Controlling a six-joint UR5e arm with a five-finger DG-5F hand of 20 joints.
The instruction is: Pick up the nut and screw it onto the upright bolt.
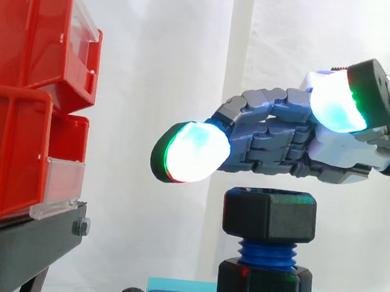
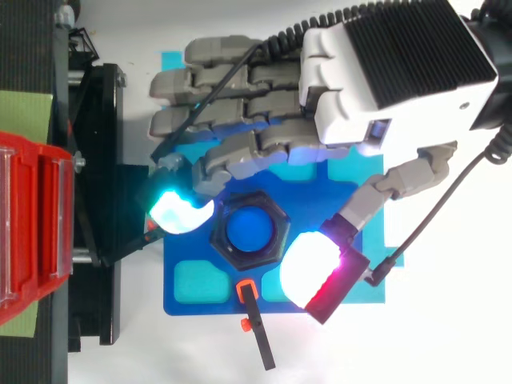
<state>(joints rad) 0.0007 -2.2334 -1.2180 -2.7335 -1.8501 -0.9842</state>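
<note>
Your nut (image 1: 269, 214) already sits on the top threads of the upright blue bolt (image 1: 265, 251). Bare thread shows between it and a second black nut (image 1: 262, 287) down at the base (image 2: 200, 308). The robot hand (image 1: 279, 137) hovers just above the nut, fingers loosely extended and holding nothing. From above, one glowing pad (image 2: 178, 210) lies just beside one side of the nut and the thumb pad (image 2: 312, 268) just beside the opposite side.

I judge the step in hand to be taking a grip for a turn. Lower the hand straight down until the pads are level with the nut's flats, keeping the bolt centred between them. Then close evenly on opposite flats. Squeeze lightly and don't press down, since a tilted nut would likely cross-thread. Turn, release, reset.
</note>
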